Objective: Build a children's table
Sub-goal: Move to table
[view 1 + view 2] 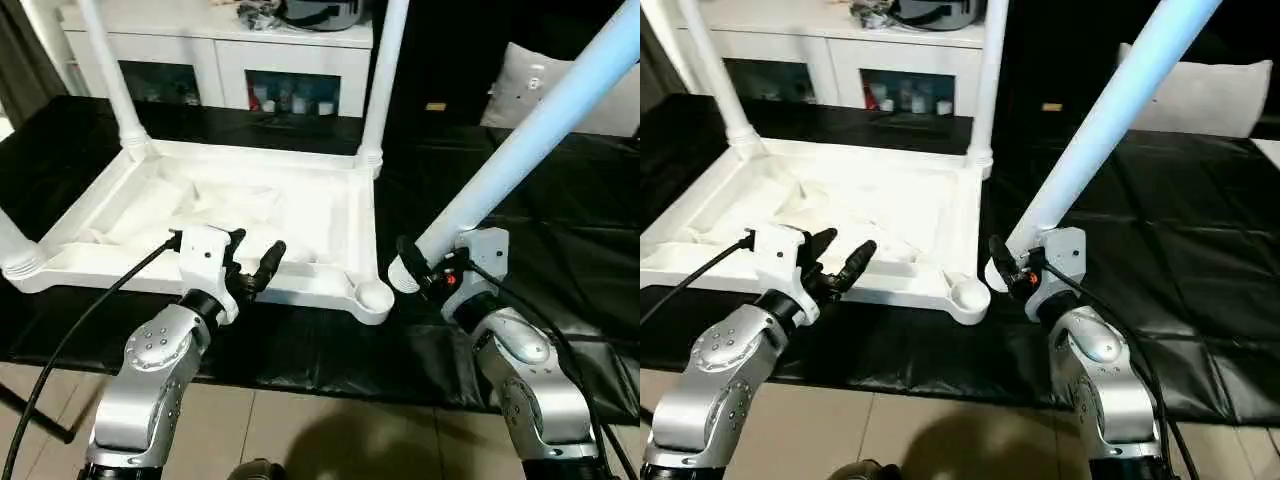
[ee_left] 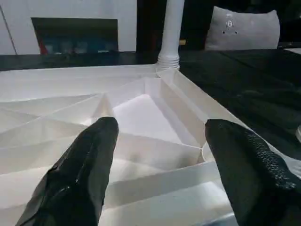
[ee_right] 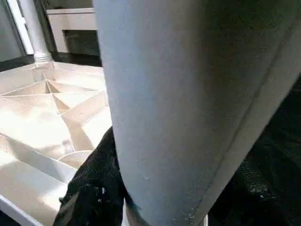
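While right gripper point(image 1: 425, 268) clamps fourth leg point(image 1: 530, 135) near its base, leg slants way off vertical beside empty corner socket point(image 1: 374, 296). Tabletop point(image 1: 240, 215) upside down on black surface, three legs in. Left gripper point(image 1: 255, 262) spread, empty, above near rim. Risk: angled entry jams, shoves tabletop.

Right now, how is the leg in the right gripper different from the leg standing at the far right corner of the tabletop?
The held leg is free of the tabletop and leans steeply; the far right leg stands upright in its socket. The right gripper grips the held leg near its lower end; nothing touches the far right leg. Both are long white tubes.
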Available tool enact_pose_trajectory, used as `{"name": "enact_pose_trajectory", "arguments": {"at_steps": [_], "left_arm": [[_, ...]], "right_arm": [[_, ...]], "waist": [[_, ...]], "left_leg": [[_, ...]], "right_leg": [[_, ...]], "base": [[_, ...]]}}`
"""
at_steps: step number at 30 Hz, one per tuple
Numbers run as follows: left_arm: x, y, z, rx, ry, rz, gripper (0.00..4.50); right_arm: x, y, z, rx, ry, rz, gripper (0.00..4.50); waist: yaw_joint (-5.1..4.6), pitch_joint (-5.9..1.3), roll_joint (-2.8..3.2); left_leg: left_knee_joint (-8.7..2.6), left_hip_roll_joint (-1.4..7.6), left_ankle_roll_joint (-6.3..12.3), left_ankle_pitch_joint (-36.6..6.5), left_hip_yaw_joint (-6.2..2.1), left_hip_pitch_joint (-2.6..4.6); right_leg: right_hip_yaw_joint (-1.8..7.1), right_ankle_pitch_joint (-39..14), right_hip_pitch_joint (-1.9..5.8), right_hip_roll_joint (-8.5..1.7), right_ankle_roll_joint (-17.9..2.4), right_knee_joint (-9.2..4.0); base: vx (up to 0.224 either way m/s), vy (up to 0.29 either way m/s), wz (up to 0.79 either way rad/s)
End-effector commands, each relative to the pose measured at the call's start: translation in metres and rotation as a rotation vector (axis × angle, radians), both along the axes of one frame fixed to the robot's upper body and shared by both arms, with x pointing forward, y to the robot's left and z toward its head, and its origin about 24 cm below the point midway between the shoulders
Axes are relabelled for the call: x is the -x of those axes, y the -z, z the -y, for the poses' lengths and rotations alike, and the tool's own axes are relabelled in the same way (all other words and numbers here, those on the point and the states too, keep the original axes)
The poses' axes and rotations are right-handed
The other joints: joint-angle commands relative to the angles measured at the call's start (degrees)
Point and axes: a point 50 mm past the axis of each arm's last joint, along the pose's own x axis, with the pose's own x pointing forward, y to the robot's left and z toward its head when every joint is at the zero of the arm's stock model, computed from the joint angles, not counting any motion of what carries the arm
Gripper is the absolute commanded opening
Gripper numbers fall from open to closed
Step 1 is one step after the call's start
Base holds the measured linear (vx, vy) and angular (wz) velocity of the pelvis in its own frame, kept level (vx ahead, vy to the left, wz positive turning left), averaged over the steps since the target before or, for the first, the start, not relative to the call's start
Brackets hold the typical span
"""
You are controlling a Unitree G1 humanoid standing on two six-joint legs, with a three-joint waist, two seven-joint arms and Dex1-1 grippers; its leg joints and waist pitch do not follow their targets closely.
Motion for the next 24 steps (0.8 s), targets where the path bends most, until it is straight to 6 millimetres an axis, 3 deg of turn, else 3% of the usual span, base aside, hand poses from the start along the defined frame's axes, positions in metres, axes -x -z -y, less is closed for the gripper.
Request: {"name": "enact_pose_trajectory", "arguments": {"at_steps": [1,3,6,12,13,14,15,16,17,18,20,22,23,24], "left_arm": [[0.0003,0.0015,-0.0028,0.009,-0.018,-0.003,3.36],[0.0011,0.0016,-0.003,0.007,-0.023,0.0,3.36],[0.0021,0.0015,-0.0033,0.005,-0.025,0.003,3.36],[0.0026,0.0008,-0.0042,0.005,-0.031,0.008,3.36],[0.0026,0.0004,-0.0042,0.006,-0.032,0.009,3.36],[0.0026,0.0004,-0.0042,0.006,-0.032,0.009,3.36],[0.0028,0.0003,-0.0039,0.007,-0.03,0.009,3.36],[0.003,0.0003,-0.0035,0.008,-0.029,0.009,3.36],[0.003,0.0003,-0.0035,0.008,-0.029,0.009,3.36],[0.003,0.0003,-0.0033,0.008,-0.029,0.009,3.36],[0.0029,0.0003,-0.0032,0.009,-0.027,0.007,3.36],[0.0028,0.0003,-0.0032,0.011,-0.025,0.006,3.36],[0.0028,0.0004,-0.003,0.014,-0.023,0.005,3.36],[0.0028,0.0004,-0.0029,0.014,-0.023,0.004,3.36]], "right_arm": [[0.0001,-0.005,-0.0018,0.015,-0.016,0.024,1.87],[0.0003,-0.0047,-0.0037,0.013,-0.024,0.023,1.87],[0.0003,-0.0044,-0.0046,0.014,-0.028,0.022,1.87],[0.0001,-0.0035,-0.005,0.005,-0.036,0.018,1.87],[0.0001,-0.0029,-0.0056,0.0,-0.043,0.01,1.87],[0.0001,-0.0029,-0.0056,0.0,-0.043,0.01,1.87],[0.0003,-0.0018,-0.0057,-0.003,-0.04,0.0,1.87],[0.0004,-0.0018,-0.0056,0.009,-0.04,0.005,1.87],[0.0004,-0.0018,-0.0056,0.009,-0.04,0.005,1.87],[0.0006,-0.0018,-0.0057,0.018,-0.04,0.01,1.87],[0.0014,-0.0016,-0.0061,0.021,-0.045,0.011,1.87],[0.0018,-0.0012,-0.0061,0.019,-0.046,0.008,1.87],[0.0019,-0.0005,-0.0054,0.019,-0.044,0.006,1.87],[0.0019,-0.0004,-0.0054,0.019,-0.044,0.005,1.87]], "waist": [[-0.03,-2.57,-0.42],[0.04,-2.84,-0.44],[0.16,-2.96,-0.59],[0.42,-3.49,-0.78],[0.65,-3.95,-0.06],[0.81,-3.55,-0.87],[1.05,-3.4,-1.15],[2.0,-3.15,-2.26],[1.82,-3.6,-1.04],[1.7,-4.0,-0.87],[1.54,-3.71,-1.25],[1.64,-3.46,-1.4],[1.7,-3.36,-1.25],[1.71,-3.0,-1.3]], "left_leg": [[-6.12,5.68,-7.09,-29.3,-3.3,2.15],[-6.04,5.74,-5.45,-25.25,-2.9,2.0],[-5.82,5.79,-3.9,-22.48,-2.38,1.99],[-5.17,5.94,0.32,-12.78,-1.57,1.9],[-3.35,7.12,-3.67,-12.49,0.63,4.55],[-3.04,6.62,-7.26,-14.28,1.18,4.52],[-3.36,6.22,-10.12,-14.53,1.53,3.87],[-4.98,5.42,-10.4,-17.05,0.55,2.44],[-5.52,5.77,-8.73,-15.87,0.33,2.39],[-4.83,6.04,-6.18,-13.75,0.25,3.14],[-4.64,5.86,-3.79,-12.9,0.53,2.57],[-4.47,5.98,-2.22,-14.46,0.73,2.69],[-4.62,6.06,-2.41,-16.25,0.69,2.89],[-4.98,6.26,-3.72,-21.83,0.66,3.5]], "right_leg": [[2.74,-14.42,-1.01,-4.58,-7.72,-6.02],[2.76,-9.03,-1.18,-4.18,-7.87,-5.77],[2.81,-5.56,-1.14,-4.14,-8.57,-5.65],[2.7,5.95,-0.53,-3.62,-9.75,-4.71],[4.96,5.22,-2.61,-2.44,-8.02,-5.54],[5.5,2.68,-3.0,-1.78,-7.03,-5.67],[5.64,0.28,-2.69,-0.98,-5.47,-5.57],[4.85,-2.08,-2.02,-1.08,-2.43,-4.86],[4.69,0.55,-1.85,-1.18,-2.38,-4.63],[4.55,6.89,-2.68,-1.3,-2.31,-4.42],[4.73,9.07,-2.37,-1.72,-3.4,-4.62],[5.07,4.77,-2.47,-2.19,-4.95,-5.23],[5.08,1.69,-2.45,-2.26,-5.08,-5.45],[5.19,-7.17,-2.49,-2.33,-4.67,-6.17]], "base": [[0.0,0.0,0.0],[0.0,0.0,0.0],[0.0,0.0,0.0],[0.0,0.0,0.0],[0.006,0.018,-0.21],[0.006,0.018,-0.21],[-0.007,0.022,-0.46],[0.005,0.008,-0.27],[0.017,0.011,-0.44],[0.0,0.0,0.0],[0.005,0.0,-0.09],[0.0,0.0,0.0],[0.0,0.0,0.0],[0.0,0.0,0.0]]}}
